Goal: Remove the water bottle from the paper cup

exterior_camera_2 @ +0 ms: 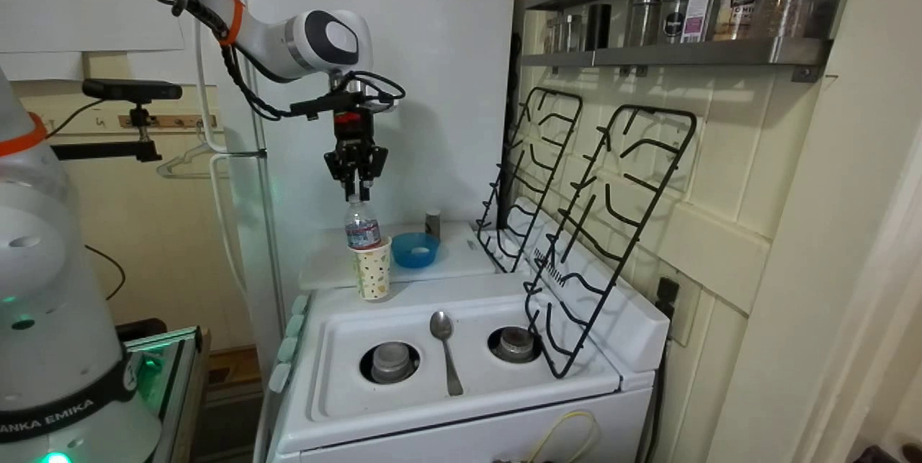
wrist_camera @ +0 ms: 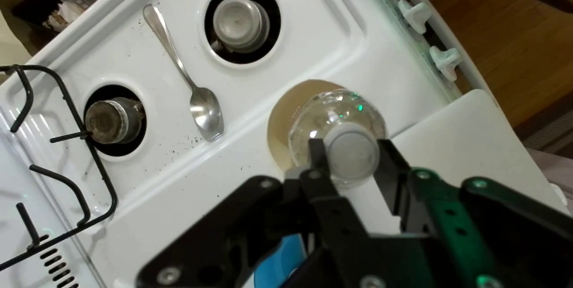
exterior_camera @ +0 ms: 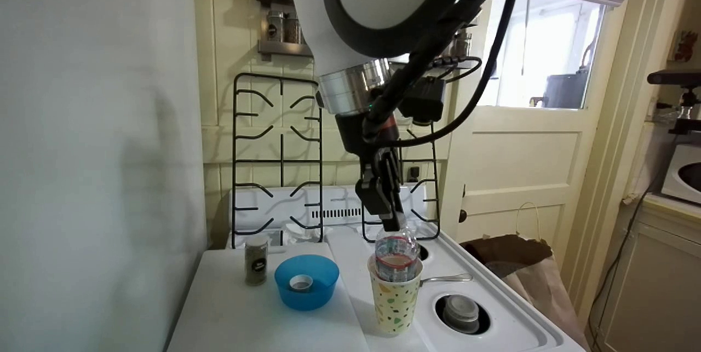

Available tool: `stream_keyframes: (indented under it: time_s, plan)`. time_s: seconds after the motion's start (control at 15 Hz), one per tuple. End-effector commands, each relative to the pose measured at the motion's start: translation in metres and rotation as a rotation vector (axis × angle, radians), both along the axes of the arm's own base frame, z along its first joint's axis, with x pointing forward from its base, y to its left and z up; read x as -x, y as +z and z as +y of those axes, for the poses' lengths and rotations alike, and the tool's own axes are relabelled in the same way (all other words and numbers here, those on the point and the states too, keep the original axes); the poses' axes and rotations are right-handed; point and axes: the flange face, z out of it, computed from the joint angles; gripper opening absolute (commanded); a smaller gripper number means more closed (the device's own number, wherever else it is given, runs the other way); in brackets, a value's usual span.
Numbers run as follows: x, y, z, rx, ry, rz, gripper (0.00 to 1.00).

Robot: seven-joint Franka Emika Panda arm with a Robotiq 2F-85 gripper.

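In an exterior view, the claw (exterior_camera: pixel 394 219) pointed downward just right of the frame's middle, clenched on the top of the bottle (exterior_camera: pixel 396 258). The bottle's lower part was inside the cup (exterior_camera: pixel 394 308), which stood upright at the lower centre of the frame on the white bench (exterior_camera: pixel 356 264). Left of the cup sat the blue bowl (exterior_camera: pixel 306 300) with a small white piece (exterior_camera: pixel 300 284) in it, and farther left a jar (exterior_camera: pixel 256 261). At the back, two grates (exterior_camera: pixel 282 161) stood on end. In an exterior view with shelves (exterior_camera_2: pixel 677 55) at upper right, the bottle and cup appeared left of centre, the bottle's label (exterior_camera_2: pixel 364 234) showing above the cup's rim; a spoon (exterior_camera_2: pixel 446 348) lay between two burners (exterior_camera_2: pixel 391 362) at lower centre. In the wrist view, the pale cap (wrist_camera: pixel 352 151) was pinched between the fingers (wrist_camera: pixel 318 157), right of centre, and the cup's cream inside curved around the bottle's upper left. The spoon lay at upper left, knobs (wrist_camera: pixel 445 61) lined the edge at upper right, and part of the bowl showed at the bottom, the rest hidden by the claw. A grate reached in from the left edge.
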Motion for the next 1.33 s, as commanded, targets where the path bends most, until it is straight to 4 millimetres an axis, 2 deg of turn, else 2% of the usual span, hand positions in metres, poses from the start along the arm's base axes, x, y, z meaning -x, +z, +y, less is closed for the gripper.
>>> stream_keyframes:
  time_s: [0.0,0.33,0.67,0.93,1.0,1.27]
  plan:
    - [0.003,-0.001,0.006,-0.011,0.004,0.011,0.08]
    - [0.001,-0.018,0.021,-0.108,-0.001,0.021,0.08]
    - [-0.014,0.001,0.042,-0.343,-0.01,-0.179,0.08]
    - [-0.02,0.004,0.05,-0.483,0.001,-0.31,0.08]
    - [-0.02,0.004,0.052,-0.512,0.004,-0.315,0.08]
    - [-0.005,0.006,0.055,-0.554,0.049,-0.119,0.08]
